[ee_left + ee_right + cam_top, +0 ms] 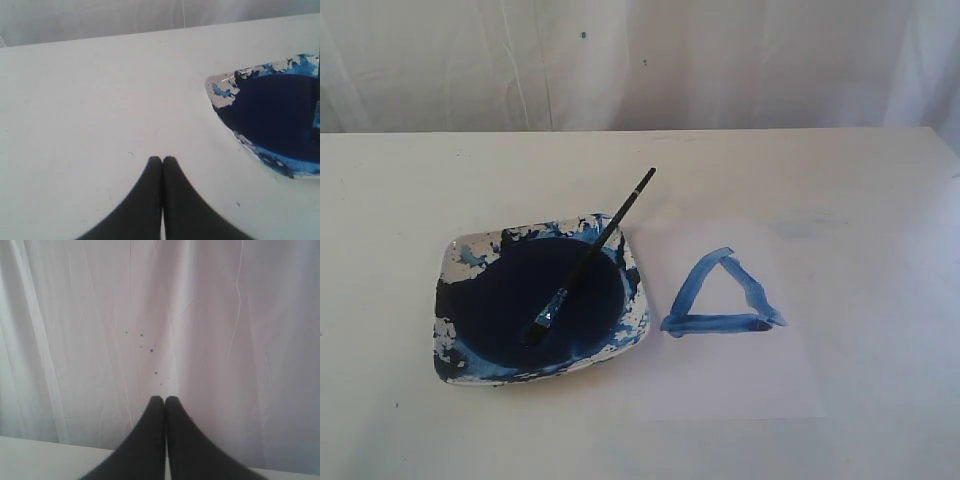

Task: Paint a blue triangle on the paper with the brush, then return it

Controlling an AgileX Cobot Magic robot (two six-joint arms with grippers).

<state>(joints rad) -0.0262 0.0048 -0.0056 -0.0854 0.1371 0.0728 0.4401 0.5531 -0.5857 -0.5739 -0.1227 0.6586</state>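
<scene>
The blue triangle (722,297) is painted on the white paper (740,380), to the right of the paint dish (455,255). The black-handled brush (592,256) lies across the dish, its bristle tip in the dark blue paint and its handle end sticking out over the far rim. No gripper shows in the exterior view. In the left wrist view my left gripper (163,159) is shut with nothing in it, over bare table beside the dish (225,95). My right gripper (164,398) is shut and empty, pointing at the white curtain.
A white curtain (640,60) hangs behind the table's far edge, with a few dark paint specks (141,335) on it. The table (400,190) is white, with bare surface left of the dish and right of the paper.
</scene>
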